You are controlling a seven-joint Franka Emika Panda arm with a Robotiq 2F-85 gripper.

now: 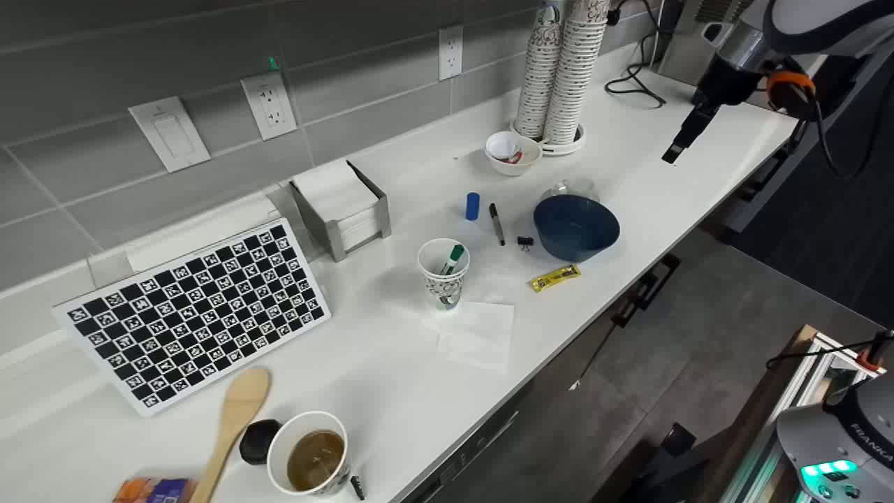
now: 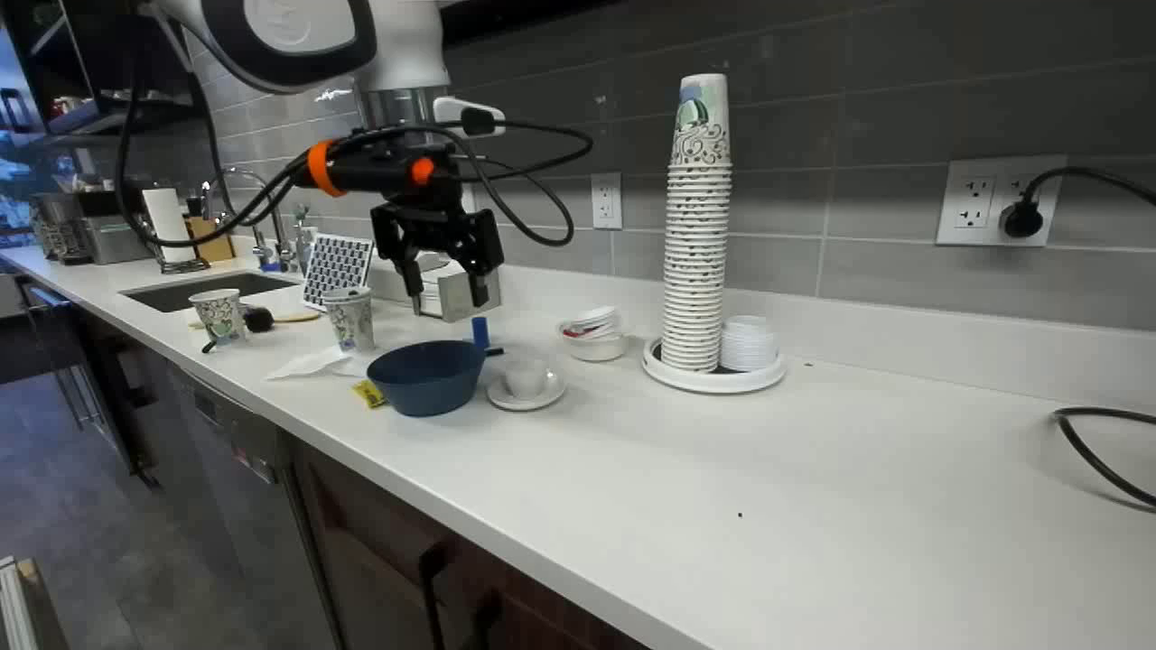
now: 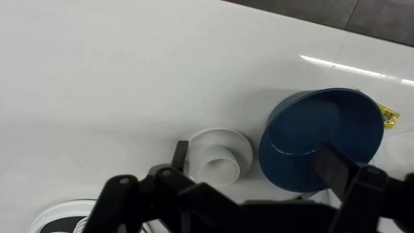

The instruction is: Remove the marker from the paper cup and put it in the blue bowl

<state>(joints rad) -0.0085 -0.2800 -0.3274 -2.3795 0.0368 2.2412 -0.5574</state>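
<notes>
Counter (image 1: 391,398): white, below a grey tiled wall (image 1: 370,63), strewn with small kitchen and desk things.
Marker (image 1: 452,259): inside the paper cup (image 1: 443,290), tilted, green end up by the rim.
Paper cup: upright, printed side, loose napkin (image 1: 482,342) just beside its base.
Gripper (image 2: 449,305): hangs above the counter, well apart from the paper cup.
Jaws: released, standing wide apart; in the wrist view one shows across the blue bowl (image 3: 300,119), the other by the edge of a saucer (image 3: 239,142) bearing a small pale cup (image 3: 202,158).
Blue bowl: upright, near the counter's front edge, saucer just beside it.
Around bowl: yellow packet (image 1: 555,277), binder clip (image 1: 525,241), dark pen (image 1: 496,224), short blue cylinder (image 1: 473,206).
Cup stacks (image 1: 569,91): tall, on a round tray (image 2: 713,385) by the wall, small white bowl (image 1: 515,169) near them.
Napkin holder (image 1: 337,241): by the wall, filled with napkins (image 1: 335,192); patterned board (image 1: 195,314) near it, tilted.
Drink cup (image 1: 281,461): brown drink (image 1: 316,454) in it; wooden spoon (image 1: 234,416) near, round black object (image 1: 259,441) between the two, kind unclear.
</notes>
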